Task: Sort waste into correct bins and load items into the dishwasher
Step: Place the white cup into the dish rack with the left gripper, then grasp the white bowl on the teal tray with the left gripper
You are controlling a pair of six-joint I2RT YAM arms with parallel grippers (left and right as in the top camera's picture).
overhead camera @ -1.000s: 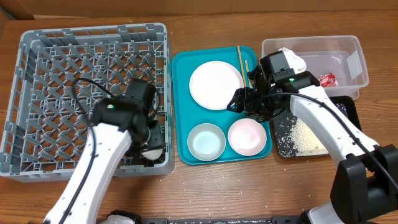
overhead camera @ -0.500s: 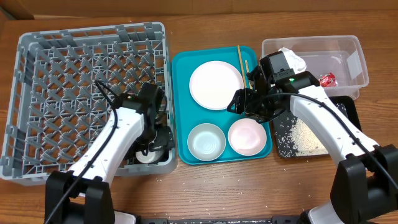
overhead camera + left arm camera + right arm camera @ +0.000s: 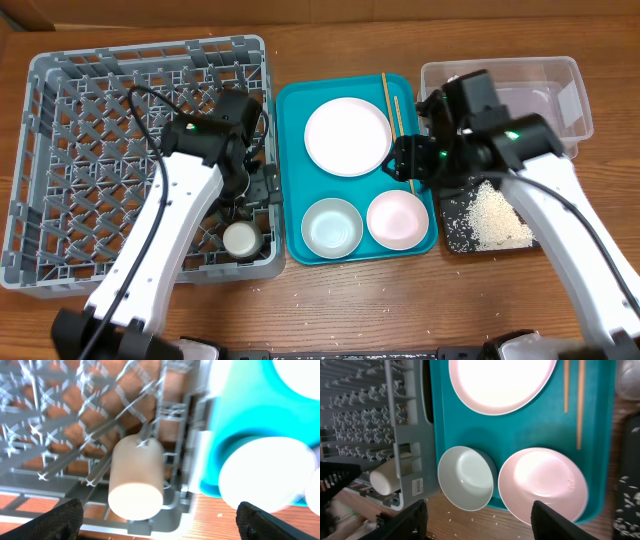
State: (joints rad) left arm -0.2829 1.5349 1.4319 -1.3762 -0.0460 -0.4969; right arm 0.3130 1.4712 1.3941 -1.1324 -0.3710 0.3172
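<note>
The small white cup [image 3: 136, 477] sat in a corner of the grey dish rack [image 3: 60, 435], directly below the spread left gripper [image 3: 159, 507], one round end turned toward it. Beneath the parted right gripper [image 3: 479, 510] sat a white bowl [image 3: 466, 478] and a pinkish bowl [image 3: 543, 485], both mouth-up. Beyond them lay the round plate [image 3: 502, 382] and the wooden chopsticks [image 3: 579, 410].

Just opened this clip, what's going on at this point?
Two robot arms are clearing a tray. The small white cup stands upside down in the grey dish rack, in the corner beside the teal tray. The left gripper is open above it, holding nothing. The right gripper, also open and empty, hovers over the teal tray, where the plate, two bowls and chopsticks are not yet loaded. Rice sits in the black tray.
</note>
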